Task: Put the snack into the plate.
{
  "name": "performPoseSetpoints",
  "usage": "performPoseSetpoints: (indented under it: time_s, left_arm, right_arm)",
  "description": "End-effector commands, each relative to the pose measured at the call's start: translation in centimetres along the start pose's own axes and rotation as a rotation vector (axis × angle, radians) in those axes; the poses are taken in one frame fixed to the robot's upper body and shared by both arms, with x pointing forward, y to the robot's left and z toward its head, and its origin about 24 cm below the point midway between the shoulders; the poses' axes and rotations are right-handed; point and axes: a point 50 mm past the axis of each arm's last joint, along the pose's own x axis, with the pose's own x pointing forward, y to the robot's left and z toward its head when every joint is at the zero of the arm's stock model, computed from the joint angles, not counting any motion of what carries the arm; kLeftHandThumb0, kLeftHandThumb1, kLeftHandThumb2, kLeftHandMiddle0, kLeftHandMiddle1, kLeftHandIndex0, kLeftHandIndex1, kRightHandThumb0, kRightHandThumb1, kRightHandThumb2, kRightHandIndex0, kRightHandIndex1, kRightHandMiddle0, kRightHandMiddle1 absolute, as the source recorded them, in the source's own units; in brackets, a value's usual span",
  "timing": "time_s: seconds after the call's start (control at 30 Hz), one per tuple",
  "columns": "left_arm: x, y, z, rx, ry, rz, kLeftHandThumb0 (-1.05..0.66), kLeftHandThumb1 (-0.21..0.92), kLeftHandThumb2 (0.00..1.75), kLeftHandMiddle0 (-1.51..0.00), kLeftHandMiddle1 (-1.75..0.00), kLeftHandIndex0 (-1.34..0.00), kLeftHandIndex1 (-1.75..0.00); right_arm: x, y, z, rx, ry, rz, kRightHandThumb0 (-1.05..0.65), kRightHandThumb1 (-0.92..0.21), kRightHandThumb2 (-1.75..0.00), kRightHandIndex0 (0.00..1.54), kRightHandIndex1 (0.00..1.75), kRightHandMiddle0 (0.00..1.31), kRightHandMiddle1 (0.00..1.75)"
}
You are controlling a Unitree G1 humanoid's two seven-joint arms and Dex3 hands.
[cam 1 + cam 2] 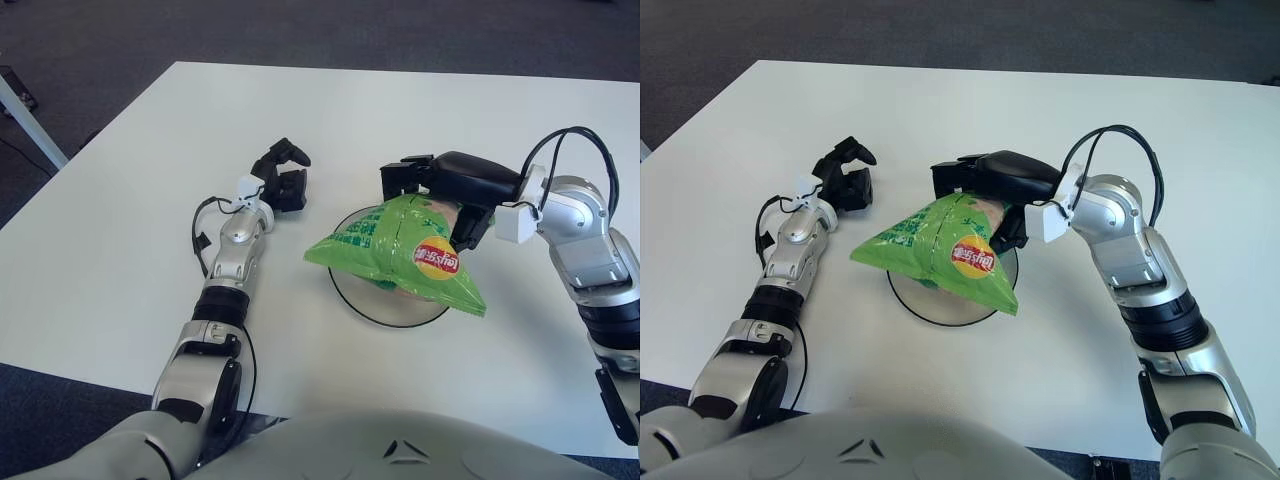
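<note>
1. While gripped at its top edge by the right hand (440, 185), green snack bag (400, 250) hangs tilted over the plate (345, 295), lower end drooping toward the robot.
2. Starting to open on the bag: dark fingers (402, 175) curled over the upper seam, thumb side pressing from the right.
3. Covers most of the plate, a white disc with a thin black rim, leaving only the near arc and part of the far-left rim showing.
4. Cannot tell whether the bag's underside touches the plate or sits just above it.
5. Red and yellow round logo on the bag's right half, facing up toward the camera.
6. Left hand (283, 178) well to the left of the bag, apart from it, grasping nothing, fingers loosely bent.
7. White table (120, 200) beneath everything; dark carpet beyond its far edge.
8. Black cable (570, 150) looping above the right wrist.
</note>
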Motion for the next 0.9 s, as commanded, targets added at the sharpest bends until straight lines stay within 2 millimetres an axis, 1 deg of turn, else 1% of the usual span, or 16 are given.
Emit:
performPoseSetpoints:
  time_s: [0.0,0.1,0.13,0.23,0.3,0.37,0.43,0.47,0.53,0.6,0.63,0.73,0.87]
  left_arm:
    - [-1.8,-0.4,-2.6,-0.037,0.097,0.013,-0.43,0.47,1.13,-1.13,-1.75,-0.49,-1.75]
    - [-1.8,-0.4,-2.6,-0.034,0.092,0.012,-0.43,0.47,1.12,-1.13,-1.75,-0.49,-1.75]
    - [-1.8,-0.4,-2.6,-0.032,0.090,0.013,-0.43,0.47,1.12,-1.13,-1.75,-0.49,-1.75]
    - [-1.8,-0.4,-2.6,-0.024,0.086,0.014,-0.43,0.48,1.12,-1.14,-1.75,-0.49,-1.75]
    - [-1.9,-0.5,-2.4,-0.006,0.080,0.013,-0.43,0.48,1.12,-1.15,-1.75,-0.49,-1.75]
    - [-1.9,-0.5,-2.2,0.008,0.076,0.012,-0.43,0.48,1.12,-1.15,-1.75,-0.49,-1.75]
    - [-1.9,-0.5,-2.1,0.018,0.073,0.013,-0.43,0.48,1.12,-1.16,-1.75,-0.49,-1.75]
    - [-1.9,-0.6,-2.1,0.023,0.072,0.013,-0.43,0.48,1.11,-1.16,-1.75,-0.48,-1.75]
    - [-2.0,-0.6,-2.0,0.030,0.072,0.014,-0.43,0.48,1.11,-1.16,-1.75,-0.48,-1.75]
    - [-2.0,-0.6,-1.9,0.034,0.072,0.016,-0.43,0.48,1.11,-1.17,-1.75,-0.48,-1.75]
    - [-2.0,-0.6,-1.9,0.035,0.072,0.017,-0.43,0.48,1.11,-1.17,-1.75,-0.48,-1.75]
    - [-2.0,-0.6,-1.9,0.035,0.078,0.018,-0.43,0.47,1.12,-1.17,-1.75,-0.49,-1.75]
    - [-2.0,-0.6,-2.0,0.030,0.084,0.016,-0.43,0.47,1.13,-1.18,-1.75,-0.49,-1.75]
  right_arm:
    - [-0.2,-0.3,-0.1,0.000,-0.027,0.021,-0.60,-0.34,-0.96,0.03,1.13,0.01,1.21]
    - [-0.3,-0.3,-0.2,0.012,-0.049,0.044,-0.61,-0.34,-0.95,0.01,1.05,0.00,1.15]
    - [-0.3,-0.3,-0.2,0.015,-0.056,0.052,-0.62,-0.34,-0.95,0.01,0.96,0.00,1.12]
    - [-0.4,-0.4,-0.2,0.012,-0.076,0.069,-0.64,-0.36,-0.92,0.00,0.80,0.00,1.05]
    - [-0.5,-0.4,-0.3,-0.020,-0.105,0.089,-0.67,-0.37,-0.90,0.00,0.69,0.00,1.00]
    - [-0.6,-0.5,-0.3,-0.053,-0.130,0.105,-0.69,-0.43,-0.85,0.00,0.53,0.00,0.86]
    - [-0.7,-0.5,-0.4,-0.089,-0.152,0.117,-0.71,-0.46,-0.81,0.00,0.44,0.00,0.77]
    - [-0.7,-0.6,-0.4,-0.108,-0.163,0.121,-0.73,-0.50,-0.78,0.00,0.34,0.00,0.67]
    - [-0.9,-0.7,-0.5,-0.148,-0.182,0.136,-0.75,-0.54,-0.74,0.00,0.24,0.00,0.55]
    - [-1.1,-0.9,-0.5,-0.176,-0.191,0.152,-0.77,-0.59,-0.70,0.00,0.11,0.00,0.40]
    - [-1.1,-1.0,-0.6,-0.188,-0.195,0.160,-0.78,-0.60,-0.69,0.00,0.09,0.00,0.37]
    - [-1.2,-1.1,-0.6,-0.232,-0.211,0.185,-0.81,-0.64,-0.64,0.00,0.03,0.00,0.21]
    - [-2.0,-1.6,-0.9,-0.261,-0.206,0.202,-0.85,-0.67,-0.58,0.00,0.01,0.00,0.07]
